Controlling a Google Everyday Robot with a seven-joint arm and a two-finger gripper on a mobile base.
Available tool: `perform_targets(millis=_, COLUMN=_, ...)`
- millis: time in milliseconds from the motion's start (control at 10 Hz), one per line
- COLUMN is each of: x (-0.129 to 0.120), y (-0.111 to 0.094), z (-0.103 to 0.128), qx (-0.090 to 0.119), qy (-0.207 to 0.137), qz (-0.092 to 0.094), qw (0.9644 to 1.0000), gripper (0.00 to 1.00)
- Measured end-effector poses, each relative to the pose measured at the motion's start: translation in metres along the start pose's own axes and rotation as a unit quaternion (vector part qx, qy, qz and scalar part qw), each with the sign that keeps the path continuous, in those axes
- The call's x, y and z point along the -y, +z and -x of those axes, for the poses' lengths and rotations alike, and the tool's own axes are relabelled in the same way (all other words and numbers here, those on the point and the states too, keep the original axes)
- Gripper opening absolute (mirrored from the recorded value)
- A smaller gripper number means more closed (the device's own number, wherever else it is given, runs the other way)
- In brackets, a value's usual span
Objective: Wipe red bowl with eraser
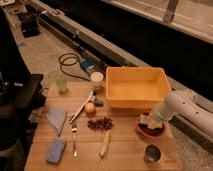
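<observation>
The light wooden table (125,156) carries a yellow tub (135,89), blue sponge (56,150), grey-blue cloth (56,119) and, lower right, an orange-red bowl (150,134) under the white gripper (150,122), jaws on a pale eraser (145,119).

the wooden table (125,156) is matt, the yellow tub (135,103) smooth plastic, the cup (152,153) dull metal, the red bowl (150,133) smooth, and the gripper (151,120) over it pinches the pale eraser (145,119).

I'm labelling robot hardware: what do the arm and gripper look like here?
The arm is a thick, smooth white tube with rounded joints, no cables but some dark spots visible. Its gripper, over the red bowl, looks pale too.
</observation>
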Motion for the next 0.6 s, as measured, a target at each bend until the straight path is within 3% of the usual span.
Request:
perform_targets(millis=300, x=0.004, y=0.002, z=0.009, qx=0.008, qy=-0.012, qz=-0.004, qw=0.9999, gripper=0.00)
perform_targets(millis=600, x=-0.010, y=0.000, z=0.027, qx=0.029, qy=-0.028, qz=-0.004, qw=0.9992, gripper=0.00)
